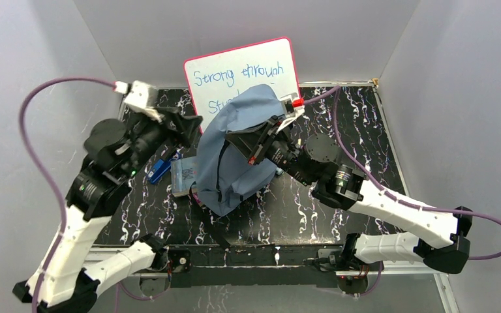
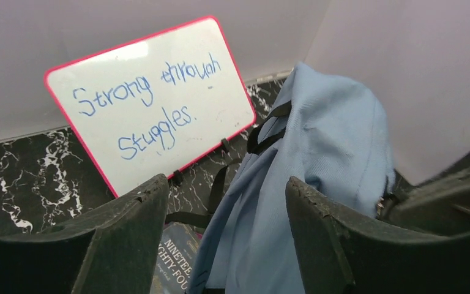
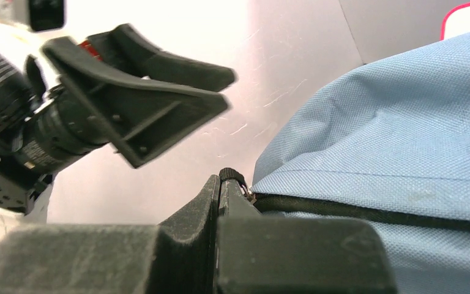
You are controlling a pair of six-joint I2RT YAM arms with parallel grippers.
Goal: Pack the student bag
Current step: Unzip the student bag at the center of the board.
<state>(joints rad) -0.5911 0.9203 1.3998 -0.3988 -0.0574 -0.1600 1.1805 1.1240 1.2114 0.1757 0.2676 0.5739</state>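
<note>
The student bag (image 1: pixel 231 153) is a grey-blue backpack, held up off the black marbled table with its lower end resting there. My right gripper (image 1: pixel 244 137) is shut on the bag's zipper pull (image 3: pixel 234 177) at the end of a dark zipper line, and the bag's fabric (image 3: pixel 404 141) hangs to its right. My left gripper (image 1: pixel 188 125) hovers just left of the bag's top. It is open, and its two fingers (image 2: pixel 128 233) frame the bag (image 2: pixel 324 159) without touching it. The left gripper (image 3: pixel 177 92) also shows in the right wrist view, jaws apart.
A pink-framed whiteboard (image 1: pixel 244 72) with blue writing leans on the back wall behind the bag. A dark book (image 2: pixel 174 257) titled Nineteen Eighty-Four lies partly under the bag's left edge. A blue object (image 1: pixel 160 171) sits left of the book. Grey walls close in three sides.
</note>
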